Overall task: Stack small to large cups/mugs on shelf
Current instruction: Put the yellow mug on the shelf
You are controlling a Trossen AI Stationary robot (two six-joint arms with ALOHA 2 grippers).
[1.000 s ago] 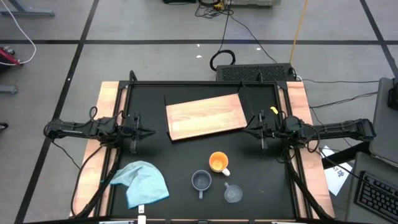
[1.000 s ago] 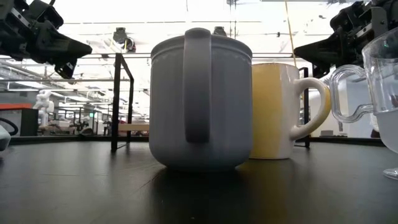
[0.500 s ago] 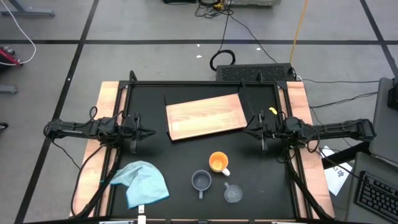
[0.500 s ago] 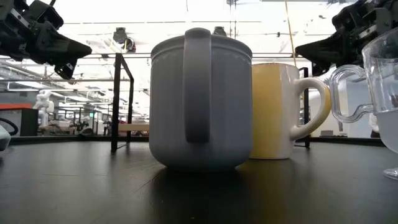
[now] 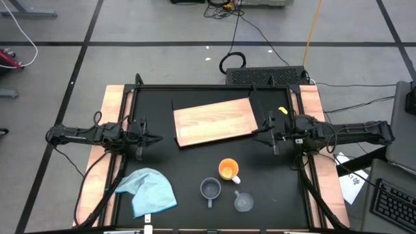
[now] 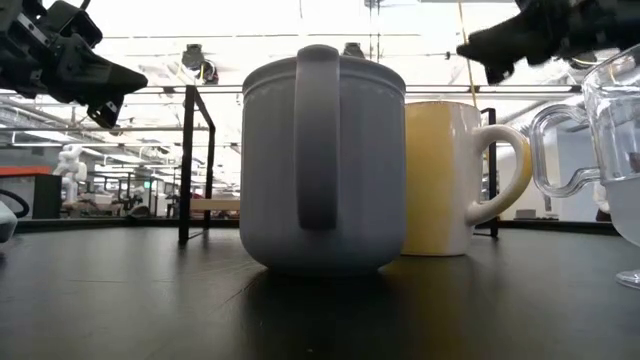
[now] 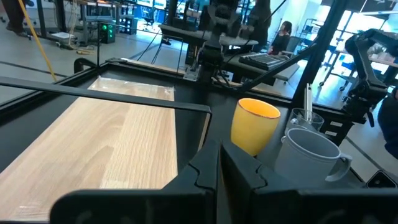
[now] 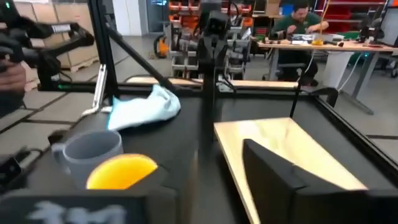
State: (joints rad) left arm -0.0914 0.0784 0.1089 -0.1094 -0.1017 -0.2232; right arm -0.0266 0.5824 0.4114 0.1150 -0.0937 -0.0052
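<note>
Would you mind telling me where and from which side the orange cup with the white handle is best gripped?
I would grip the rim of the orange cup with the white handle from above, one finger inside the open mouth. It stands upright, mouth up. Its handle points toward the clear see-through cup, and the grey-blue cup stands close by, so the rim's shelf-facing side looks freest. The right gripper is nearer.

The whole black tabletop with wooden side rails (image 5: 195, 166) is seen from straight above in the high view. From bench height, the grey-blue handled cup (image 6: 322, 160) is framed very closely in the low view, facing the room behind. The flat light-brown wooden board (image 7: 93, 143) is viewed from opposite sides by the two wrist cameras, and the orange cup with a white handle (image 8: 121, 171) is shared by all views.
</note>
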